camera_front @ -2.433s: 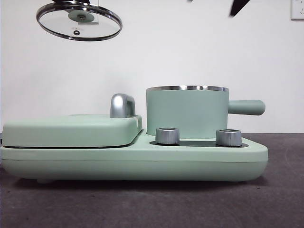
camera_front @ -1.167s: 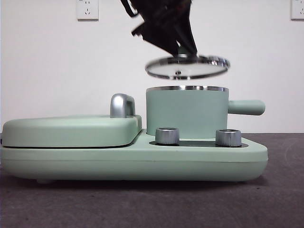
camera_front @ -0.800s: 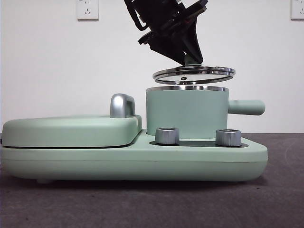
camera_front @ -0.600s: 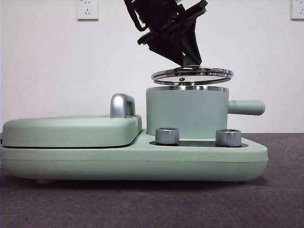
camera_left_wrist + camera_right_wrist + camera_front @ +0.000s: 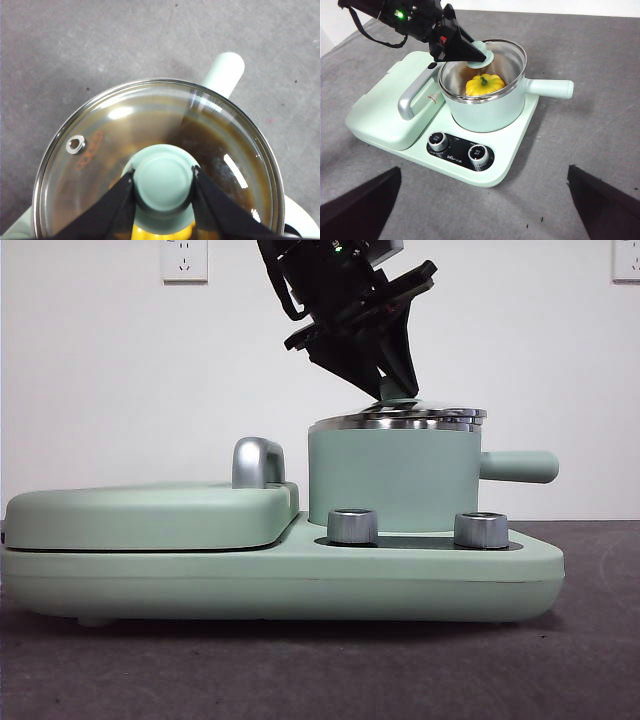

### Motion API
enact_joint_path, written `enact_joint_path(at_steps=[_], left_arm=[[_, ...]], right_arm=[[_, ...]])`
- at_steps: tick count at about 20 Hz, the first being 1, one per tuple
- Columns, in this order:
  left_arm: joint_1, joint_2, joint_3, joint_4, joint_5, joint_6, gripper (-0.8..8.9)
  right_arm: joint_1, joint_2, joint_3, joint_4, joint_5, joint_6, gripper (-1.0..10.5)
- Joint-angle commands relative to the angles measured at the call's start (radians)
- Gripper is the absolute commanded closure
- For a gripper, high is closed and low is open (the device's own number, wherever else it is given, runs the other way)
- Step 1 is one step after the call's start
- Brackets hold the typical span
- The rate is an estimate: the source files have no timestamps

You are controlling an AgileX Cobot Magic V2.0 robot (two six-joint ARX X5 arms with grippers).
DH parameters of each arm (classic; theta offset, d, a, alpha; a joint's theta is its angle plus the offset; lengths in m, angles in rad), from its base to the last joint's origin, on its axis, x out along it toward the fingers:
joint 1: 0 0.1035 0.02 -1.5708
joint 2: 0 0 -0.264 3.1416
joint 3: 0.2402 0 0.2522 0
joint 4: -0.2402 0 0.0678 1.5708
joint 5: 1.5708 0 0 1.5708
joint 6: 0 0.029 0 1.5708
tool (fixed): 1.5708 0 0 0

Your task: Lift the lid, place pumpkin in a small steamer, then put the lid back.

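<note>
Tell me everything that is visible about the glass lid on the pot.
The lid is a round clear glass disc with a chrome rim, a small steam vent and a mint-green knob. It rests slightly tilted on the small steamer. The left gripper is shut on the knob. Through the glass the pumpkin shows inside.

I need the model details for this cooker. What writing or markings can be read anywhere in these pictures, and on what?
Lid: reddish print beside the steam vent, too blurred to read.
Control panel: small white print between the two knobs, too small to read.
Nothing else legible; the left claw, shut on the lid's knob, bears no text.
</note>
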Motion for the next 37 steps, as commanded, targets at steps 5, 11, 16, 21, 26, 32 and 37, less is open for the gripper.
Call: enact_joint_path(at_steps=[5,11,16,21,26,32,37], left_arm=[[-0.006,0.014,0.034,-0.01,-0.049,-0.007,7.99],[-0.006,0.014,0.034,-0.026,-0.108,-0.019,7.99],[-0.009,0.014,0.034,0.004,-0.139,-0.045,7.99],[-0.022,0.014,0.034,0.022,-0.139,-0.028,7.99],[-0.033,0.014,0.034,0.008,-0.138,-0.019,7.99],[-0.045,0.014,0.034,-0.043,-0.106,-0.022,7.99],[-0.044,0.014,0.034,-0.052,-0.047,-0.005,7.99]], right_arm=[[0.009,0.003,0.005,0.01,0.004,0.01,3.9],[0.009,0.003,0.005,0.01,0.004,0.01,3.9],[0.009,0.003,0.005,0.01,0.005,0.01,3.9],[0.009,0.003,0.005,0.01,0.004,0.01,3.9],[0.009,0.003,0.005,0.01,0.004,0.01,3.9],[0.009,0.003,0.005,0.01,0.005,0.01,3.9],[0.009,0.003,0.005,0.01,0.004,0.01,3.9]])
